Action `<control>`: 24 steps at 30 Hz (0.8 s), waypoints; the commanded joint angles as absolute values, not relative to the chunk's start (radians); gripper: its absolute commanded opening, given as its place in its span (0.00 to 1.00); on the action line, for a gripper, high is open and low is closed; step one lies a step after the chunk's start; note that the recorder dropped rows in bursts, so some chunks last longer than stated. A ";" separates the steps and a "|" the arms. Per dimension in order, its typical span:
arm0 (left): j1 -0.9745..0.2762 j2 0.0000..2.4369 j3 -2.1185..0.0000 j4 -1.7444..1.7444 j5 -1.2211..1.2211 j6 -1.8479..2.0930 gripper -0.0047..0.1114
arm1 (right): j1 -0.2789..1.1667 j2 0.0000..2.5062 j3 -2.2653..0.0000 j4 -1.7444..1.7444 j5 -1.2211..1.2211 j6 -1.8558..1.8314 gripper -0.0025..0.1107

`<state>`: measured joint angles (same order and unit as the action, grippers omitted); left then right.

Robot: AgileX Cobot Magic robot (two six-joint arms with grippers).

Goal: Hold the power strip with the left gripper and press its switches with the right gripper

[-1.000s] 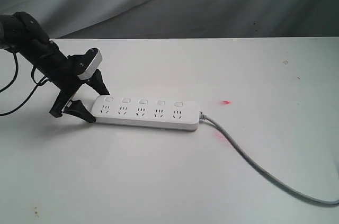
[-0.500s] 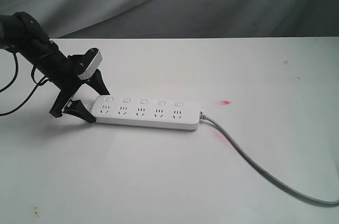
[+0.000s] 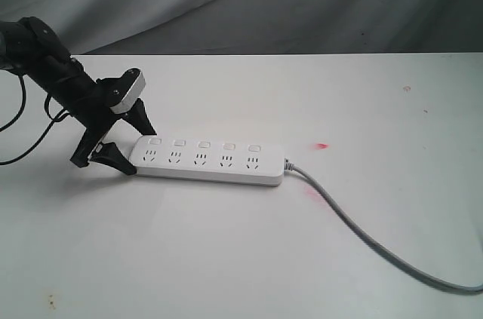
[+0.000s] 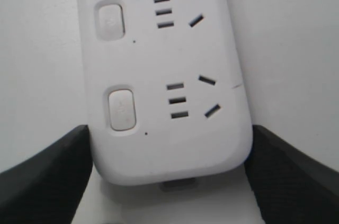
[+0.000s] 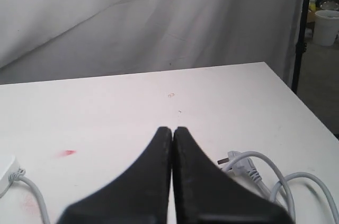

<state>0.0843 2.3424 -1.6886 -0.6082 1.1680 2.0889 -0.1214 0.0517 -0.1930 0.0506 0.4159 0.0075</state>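
White smudged table (image 3: 226, 259) holds power strip (image 3: 207, 159); grey backdrop (image 3: 317, 2).

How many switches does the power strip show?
5 switches, one row along the power strip, one above each socket set, from the left gripper to the cord; none hidden.

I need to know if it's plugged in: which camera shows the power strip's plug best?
The right wrist view: the plug lies loose on the table. The exterior view shows only the grey cord running off frame; the left wrist view shows neither.
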 commanded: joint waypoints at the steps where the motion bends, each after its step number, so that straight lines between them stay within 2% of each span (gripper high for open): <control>1: 0.083 2.340 -1.692 -0.610 1.174 2.093 0.11 | -0.129 0.000 -0.136 0.043 0.402 0.006 0.02; 14: 0.083 2.340 -1.692 -0.610 1.174 2.093 0.11 | -0.129 0.000 -0.001 0.036 0.373 0.000 0.02; 24: 0.083 2.340 -1.692 -0.610 1.174 2.093 0.11 | -0.129 0.000 0.000 0.036 0.350 -0.009 0.02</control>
